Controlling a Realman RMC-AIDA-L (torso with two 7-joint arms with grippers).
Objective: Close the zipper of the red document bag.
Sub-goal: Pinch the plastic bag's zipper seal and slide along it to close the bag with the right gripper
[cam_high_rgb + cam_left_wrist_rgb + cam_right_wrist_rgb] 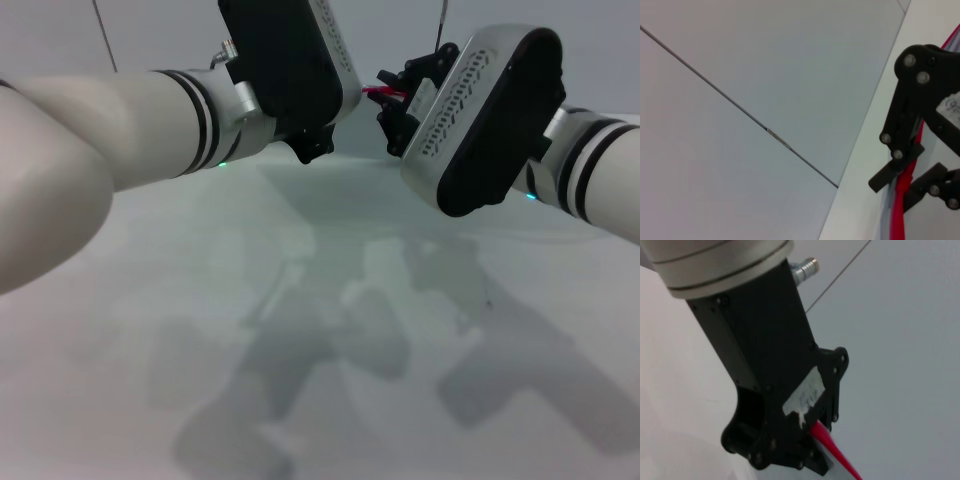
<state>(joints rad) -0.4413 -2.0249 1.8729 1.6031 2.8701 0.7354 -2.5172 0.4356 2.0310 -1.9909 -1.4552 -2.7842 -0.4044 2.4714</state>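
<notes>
Brightness: even, soft light is seen in all three views; no dim corners.
Source: light is cast from above, judged by the shadows below the arms.
Shadows: broad, blurred grey shapes are thrown on the table (330, 400).
Glare: none is noted; small green lamps glow on both arms.
Focus: the nearest arm casings are rendered soft in the head view.

Both arms reach forward and converge at the far middle, wrists raised. The right hand (907, 172) has its black fingers (900, 150) pinched on the zipper (900, 210). The left hand (810, 440) faces it, just beside, and clamps the same red strip where it leaves the hand.
</notes>
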